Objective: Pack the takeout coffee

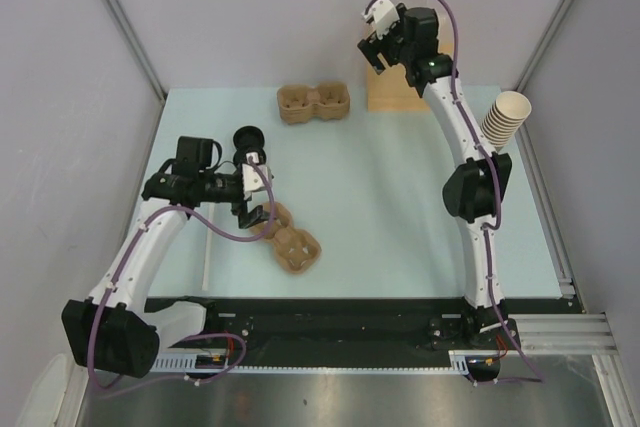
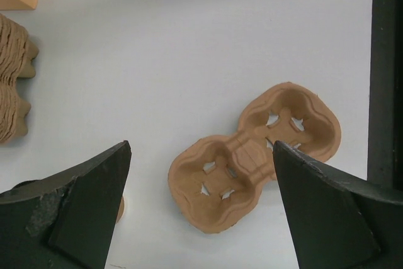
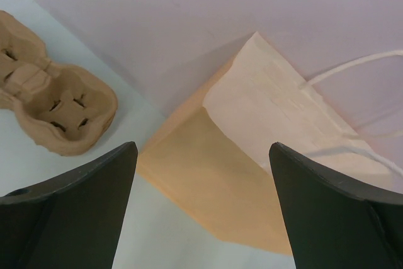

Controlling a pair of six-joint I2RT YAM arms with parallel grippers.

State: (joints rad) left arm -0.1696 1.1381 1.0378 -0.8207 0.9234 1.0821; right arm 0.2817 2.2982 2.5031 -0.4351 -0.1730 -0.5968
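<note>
A single tan cup shows partly behind the left finger in the left wrist view. A round black lid (image 1: 248, 137) sits on the table just beyond my left gripper (image 1: 256, 207). That gripper is open and empty. It hovers over a loose brown pulp two-cup tray (image 1: 291, 243), which lies between its fingers in the left wrist view (image 2: 252, 162). My right gripper (image 1: 375, 45) is open and empty. It is raised at the back, over a tan paper bag (image 1: 392, 93) standing upright. The right wrist view shows the bag (image 3: 252, 155) with its white handles.
A stack of pulp trays (image 1: 315, 103) stands at the back centre and shows in both wrist views (image 2: 12, 86) (image 3: 56, 105). A tilted stack of tan cups (image 1: 503, 117) sits at the right edge. A thin white stick (image 1: 205, 257) lies front left.
</note>
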